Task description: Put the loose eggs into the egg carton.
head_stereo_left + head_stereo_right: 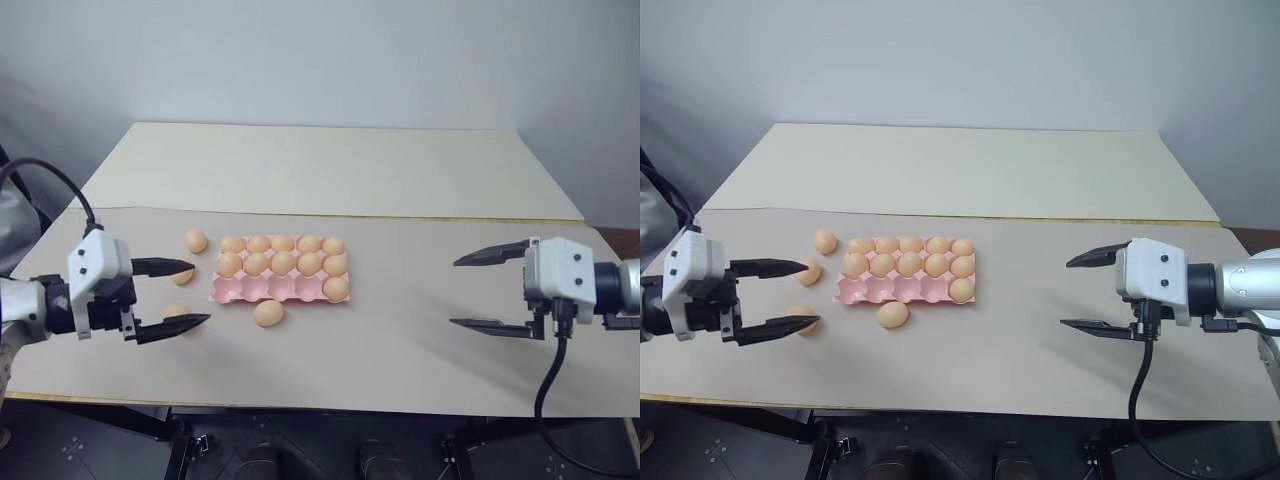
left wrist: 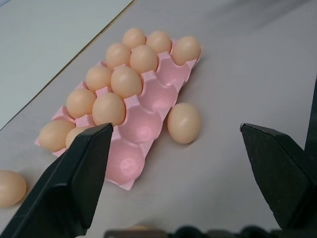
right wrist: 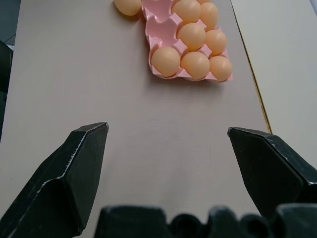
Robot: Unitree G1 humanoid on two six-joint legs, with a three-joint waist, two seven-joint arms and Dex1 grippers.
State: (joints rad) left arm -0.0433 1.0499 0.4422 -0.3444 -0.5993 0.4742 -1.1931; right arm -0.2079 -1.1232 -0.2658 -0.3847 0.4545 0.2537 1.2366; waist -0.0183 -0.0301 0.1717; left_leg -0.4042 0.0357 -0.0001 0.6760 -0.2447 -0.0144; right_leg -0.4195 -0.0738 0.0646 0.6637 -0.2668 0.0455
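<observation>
Egg carton point(image 1: 262, 291) near the middle of the surface point(image 1: 400, 330), back two rows filled, one egg in the front row. Four loose eggs point(image 1: 268, 314) beside it, toward the left. Left gripper point(image 1: 182, 294) wide open, empty; right gripper point(image 1: 478, 291) likewise, well apart.

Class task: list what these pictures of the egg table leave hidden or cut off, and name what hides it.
1. Left eye view: two loose eggs sit partly behind the left gripper's black fingers.
2. Left wrist view: the middle of the egg carton's near short end is covered by a finger.
3. Right wrist view: the carton's far end and one loose egg are cut off by the picture's edge.
</observation>
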